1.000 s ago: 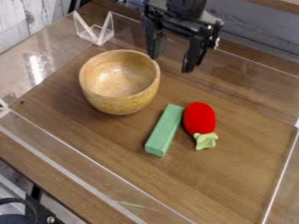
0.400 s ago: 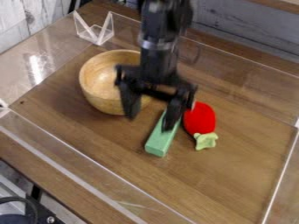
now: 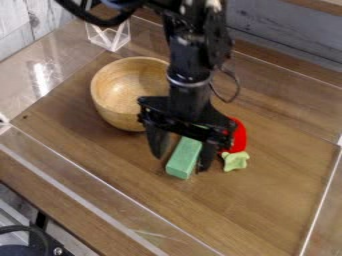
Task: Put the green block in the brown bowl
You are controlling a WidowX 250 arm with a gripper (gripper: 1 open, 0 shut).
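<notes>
One green block (image 3: 185,158) lies flat on the wooden table (image 3: 100,180), just beside the red toy (image 3: 239,136) and outside the brown bowl (image 3: 118,92). The claw (image 3: 186,150) stands wide over the block, a finger to either side, nothing gripped; whether a fingertip touches the block cannot be told.

Handling, as judged: light, stiff, plain-faced, unlikely to crush, perhaps a little slippery if pinched near an end. Recommended hold: across the narrow width, close to the middle of the length, so that it does not tip when raised. Risk noted: the finger nearer the toy may nudge it or catch its pale stem.

Surface: smooth brown boards with pale marks toward the front edge. Surroundings: a clear plastic stand (image 3: 107,34) beyond the bowl, ribbed grey material at the far left corner, black cable at the near left.
</notes>
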